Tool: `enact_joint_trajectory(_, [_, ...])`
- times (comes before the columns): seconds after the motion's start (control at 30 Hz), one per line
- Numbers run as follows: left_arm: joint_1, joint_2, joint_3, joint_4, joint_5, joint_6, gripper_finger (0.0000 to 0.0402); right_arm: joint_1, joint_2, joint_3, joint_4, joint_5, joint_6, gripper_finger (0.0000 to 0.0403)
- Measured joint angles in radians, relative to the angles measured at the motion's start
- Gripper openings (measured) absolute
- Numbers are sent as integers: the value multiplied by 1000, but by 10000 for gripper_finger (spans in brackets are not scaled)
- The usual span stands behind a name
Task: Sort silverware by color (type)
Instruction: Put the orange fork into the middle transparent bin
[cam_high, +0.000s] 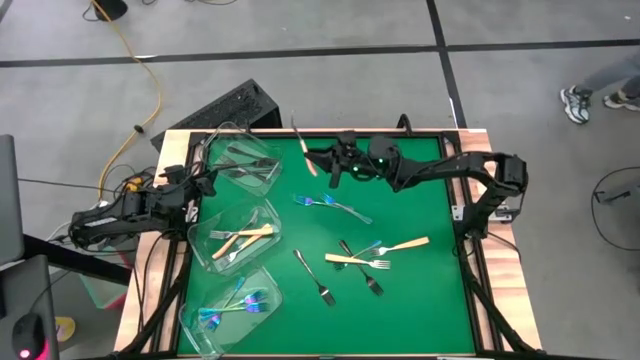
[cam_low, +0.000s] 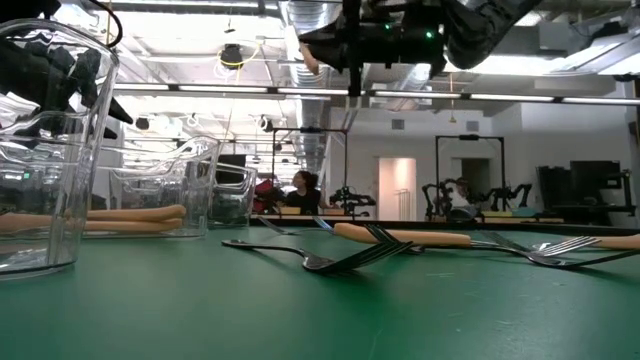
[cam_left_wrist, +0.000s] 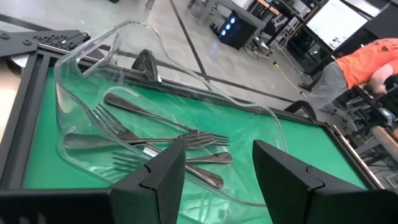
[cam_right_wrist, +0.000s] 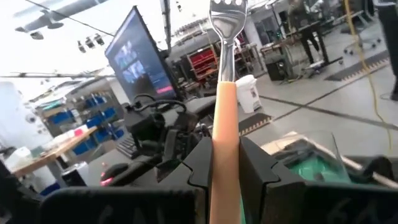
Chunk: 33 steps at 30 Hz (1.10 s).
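Green felt covers the table (cam_high: 420, 300), and high over its far edge the right gripper (cam_high: 322, 158) pinches a tan-handled fork (cam_high: 303, 140) by the handle alone, so it could swivel or slip and miss the middle tub (cam_high: 215, 232).

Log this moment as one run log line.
right pincer: shut on tan-handled fork, raised above mat | left pincer: open, over tub of grey forks
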Motion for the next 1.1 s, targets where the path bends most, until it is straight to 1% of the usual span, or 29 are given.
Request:
enact_joint_trajectory(0.1, [0,0,0,0,-1,0,172,-1,0,38,-10,-36,-27,61])
enact_joint_trajectory(0.3, [0,0,0,0,-4,1,172,3,0,90,-30,-61,-58,61])
enact_joint_trajectory(0.5, [0,0,0,0,-6,2,172,9,0,116,-33,-93,-99,61])
enact_joint_trajectory(0.77, [0,0,0,0,-6,2,172,26,3,161,-57,-125,-114,61])
enact_joint_trajectory(0.83, [0,0,0,0,-6,2,172,31,28,183,-42,-132,-114,61])
enact_joint_trajectory(0.9, [0,0,0,0,-6,1,172,33,43,198,-68,-174,-103,61])
enact_joint_trajectory(0.97, [0,0,0,0,-5,-3,172,42,98,252,-44,-191,-104,61])
enact_joint_trajectory(1.1, [0,0,0,0,1,-5,172,50,191,362,-57,-294,-66,61])
